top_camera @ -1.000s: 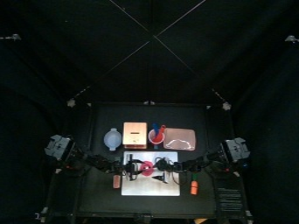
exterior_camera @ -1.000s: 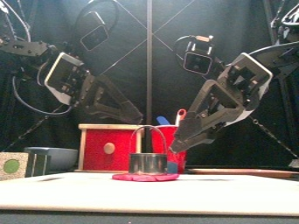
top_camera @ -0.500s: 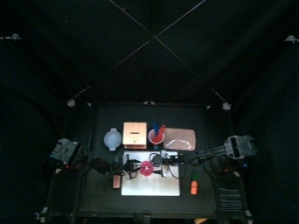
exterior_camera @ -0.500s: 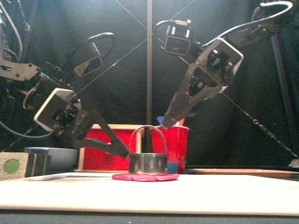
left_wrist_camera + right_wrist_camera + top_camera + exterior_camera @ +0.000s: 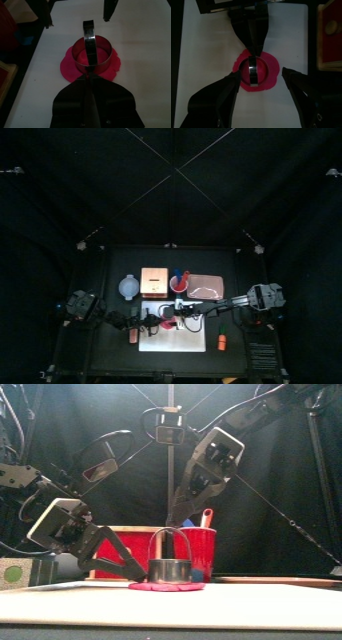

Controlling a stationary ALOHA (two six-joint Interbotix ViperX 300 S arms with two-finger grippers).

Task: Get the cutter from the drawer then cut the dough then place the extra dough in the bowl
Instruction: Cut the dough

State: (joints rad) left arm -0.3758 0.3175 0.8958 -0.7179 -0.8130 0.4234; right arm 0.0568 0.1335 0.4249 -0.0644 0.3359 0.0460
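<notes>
The round metal cutter (image 5: 168,564) is seen standing on the flat pink dough (image 5: 167,586), which is laid on the white cutting board (image 5: 187,340) near the table's front. In the front view its wire handle is shown arched upright over the ring, with the red cup (image 5: 198,547) and the wooden box (image 5: 123,549) behind, and the jaws are plainly shown there. In the left wrist view the left gripper (image 5: 87,81) is seen pressed together, its tip brought to the dough's edge just before the cutter's near wall. In the right wrist view the right gripper (image 5: 260,75) is held above the cutter, jaws spread wide either side of the dough. In the top view the blue-grey bowl (image 5: 128,286) and pink tray (image 5: 207,285) are shown, behind the board.
</notes>
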